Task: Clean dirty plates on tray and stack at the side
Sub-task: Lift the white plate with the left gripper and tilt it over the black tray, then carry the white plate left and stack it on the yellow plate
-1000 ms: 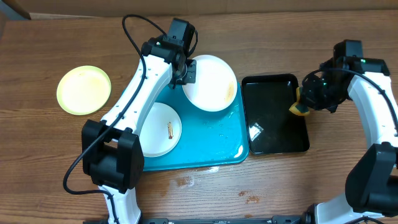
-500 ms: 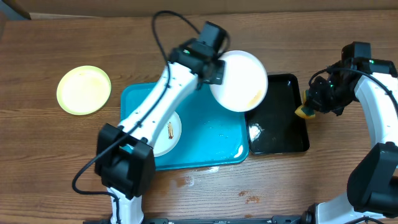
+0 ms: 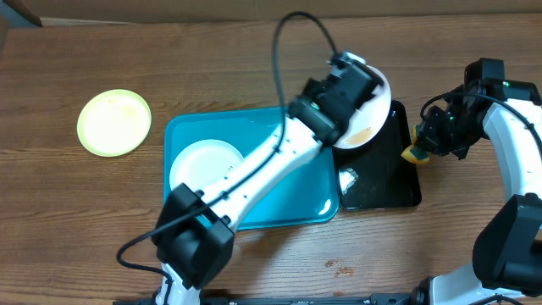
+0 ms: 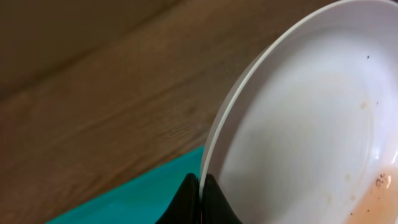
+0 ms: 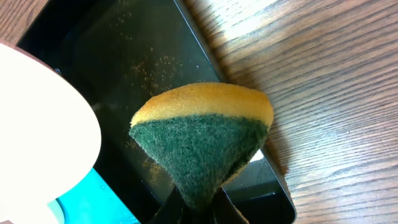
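My left gripper (image 3: 332,124) (image 4: 201,199) is shut on the rim of a white plate (image 3: 369,119) (image 4: 311,124) with a brown smear and holds it tilted above the black tray's (image 3: 381,191) left end. A second white plate (image 3: 196,163) lies on the turquoise tray (image 3: 296,199) at its left. The pale yellow-green plate (image 3: 114,123) lies on the table at the far left. My right gripper (image 3: 417,146) (image 5: 198,202) is shut on a yellow and green sponge (image 5: 202,134) over the black tray's right edge (image 5: 273,171).
The wooden table (image 3: 474,237) surrounds both trays. The black tray holds crumbs and a wet patch (image 3: 347,178). Small stains (image 3: 339,269) mark the table in front of the turquoise tray. My left arm (image 3: 254,178) stretches across the turquoise tray.
My left gripper has carried the smeared white plate from the turquoise tray rightward to above the black tray. The right gripper with the sponge has stayed nearly still.
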Tool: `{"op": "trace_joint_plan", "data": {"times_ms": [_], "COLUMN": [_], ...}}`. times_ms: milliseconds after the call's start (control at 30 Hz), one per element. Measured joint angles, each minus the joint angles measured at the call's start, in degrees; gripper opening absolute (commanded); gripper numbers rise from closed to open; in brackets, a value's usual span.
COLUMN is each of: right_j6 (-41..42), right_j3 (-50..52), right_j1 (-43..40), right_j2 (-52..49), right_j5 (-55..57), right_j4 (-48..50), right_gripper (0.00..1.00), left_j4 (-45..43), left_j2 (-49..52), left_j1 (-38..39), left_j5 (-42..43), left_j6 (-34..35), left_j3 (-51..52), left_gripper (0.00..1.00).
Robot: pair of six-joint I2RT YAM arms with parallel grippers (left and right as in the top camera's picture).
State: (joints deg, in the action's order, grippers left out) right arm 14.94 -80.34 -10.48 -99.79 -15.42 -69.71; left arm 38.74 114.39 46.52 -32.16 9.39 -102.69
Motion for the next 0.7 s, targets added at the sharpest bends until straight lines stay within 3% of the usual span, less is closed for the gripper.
{"op": "trace_joint_plan", "data": {"times_ms": [333,567,700], "right_j6": [0.0,0.0,0.0], "right_j3": [0.0,0.0,0.0], "right_j1": [0.0,0.0,0.0], "right_j2": [0.0,0.0,0.0], "right_j5": [2.8,3.8,3.9], "right_j4": [-0.5,-0.5,-0.3], "right_gripper": [0.07,0.07,0.06], "left_j4": [-9.3,-15.3,-16.1], "left_j2": [0.0,0.0,0.0], "left_j1": [10.8,11.8,12.0], "left_j5": [-26.9,-36.4,-37.1], "left_j6": [-5.4,-9.4,-12.2], "left_j3": [-0.1,-0.1,-0.1], "left_gripper": [0.04,0.04,0.04]}}
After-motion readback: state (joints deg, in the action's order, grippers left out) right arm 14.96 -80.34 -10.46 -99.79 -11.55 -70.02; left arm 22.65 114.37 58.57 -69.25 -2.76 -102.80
